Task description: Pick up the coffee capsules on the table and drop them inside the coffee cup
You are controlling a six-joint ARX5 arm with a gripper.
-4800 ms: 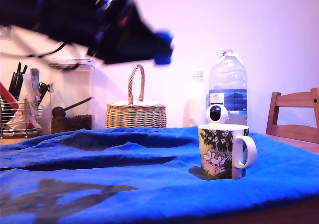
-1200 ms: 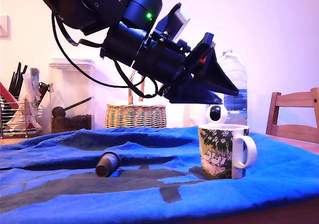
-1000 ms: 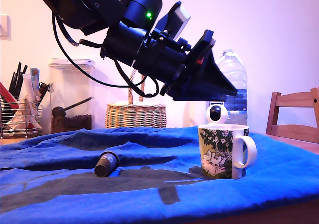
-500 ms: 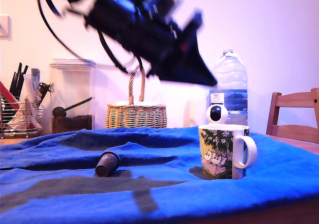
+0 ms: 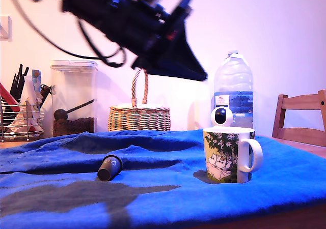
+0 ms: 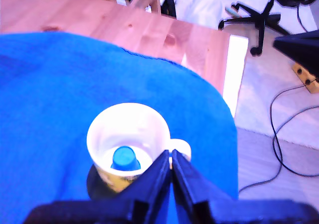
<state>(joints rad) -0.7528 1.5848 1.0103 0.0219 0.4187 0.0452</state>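
A white coffee cup with a green cartoon print stands on the blue cloth over the table. Seen from above in the wrist view, the coffee cup has a bright blue coffee capsule lying inside it. A dark capsule lies on its side on the cloth, toward the exterior view's left of the cup. My gripper hangs high above the cloth, up and to the exterior view's left of the cup. In the wrist view my gripper is shut, its fingers meeting with nothing between them.
Behind the cloth stand a wicker basket, a large water bottle, a round white camera, a clear canister and a utensil rack. A wooden chair is at the exterior view's right. The table edge drops to floor with cables.
The arm has risen and swung toward the exterior view's left, away from above the cup. The dark capsule, absent in the earliest frame, lies still on the cloth. The cup has not moved.
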